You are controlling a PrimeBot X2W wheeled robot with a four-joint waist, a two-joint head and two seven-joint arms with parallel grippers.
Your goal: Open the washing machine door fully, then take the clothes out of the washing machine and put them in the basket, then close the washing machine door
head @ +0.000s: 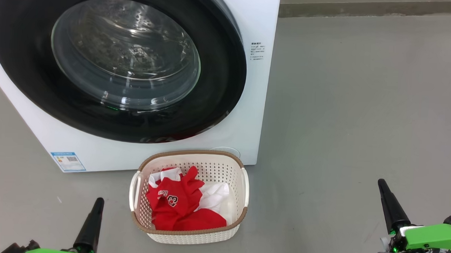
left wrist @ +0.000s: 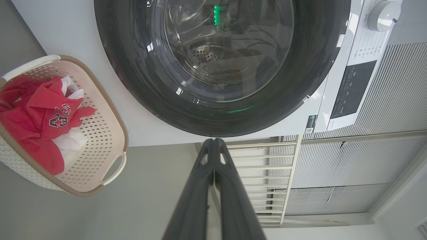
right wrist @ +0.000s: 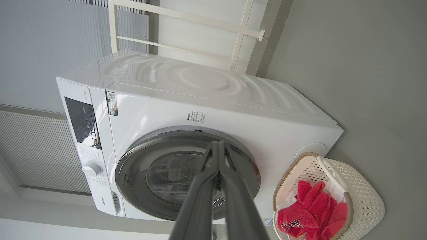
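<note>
Standing on the grey floor (head: 344, 109), the washing machine (head: 257, 105) is facing the robot, and the washing machine door (head: 219, 84) is lying shut against its front, its glossy black rim ringing the bulging glass. Through that glass, in the left wrist view, the perforated steel drum (left wrist: 213, 56) is showing. A small blue label (head: 68, 161) is sitting low on the machine's front, and in the right wrist view a dark control panel (right wrist: 81, 123) and a white dial (right wrist: 90, 169) are lining its top strip. The basket (head: 190, 237) is resting on the floor just in front of the machine, below the door's lower edge; whether it is touching the white front I cannot tell. The clothes (head: 176, 204) are lying inside the basket, a red jersey with "23" lettering bunched on top and a white garment peeking out beside and beneath it. The left gripper (head: 99, 201) is hanging over the floor to the left of the basket, its two dark fingers pressed together and grasping nothing. The right gripper (head: 382, 184) is hovering well apart from the basket on the other side, likewise clenched and empty, with its green housing (head: 434, 235) showing behind it. Both are pointing toward the machine.
</note>
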